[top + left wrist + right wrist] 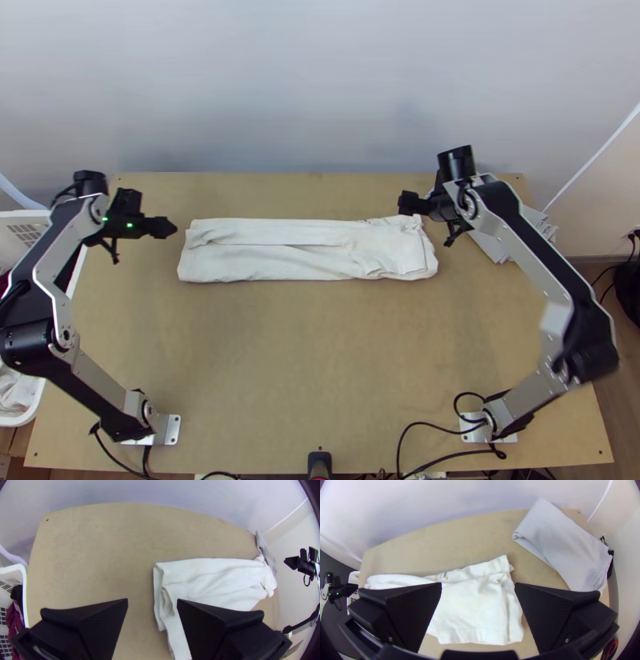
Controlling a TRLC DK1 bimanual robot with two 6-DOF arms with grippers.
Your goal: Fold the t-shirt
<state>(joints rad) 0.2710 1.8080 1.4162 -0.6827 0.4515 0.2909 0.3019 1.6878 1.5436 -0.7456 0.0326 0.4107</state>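
The white t-shirt lies folded into a long flat strip across the table, with layered edges at its left end and wrinkles at its right end. My left gripper is just off the strip's left end; in the left wrist view the left gripper is open, with the shirt beyond one finger. My right gripper hovers by the strip's upper right corner; in the right wrist view the right gripper stands open, the shirt below and between its fingers, not held.
Folded light grey cloth lies at the table's back right corner, beneath the right arm. A white basket with cloth in it stands at the left edge. Bare wood stretches in front of the shirt.
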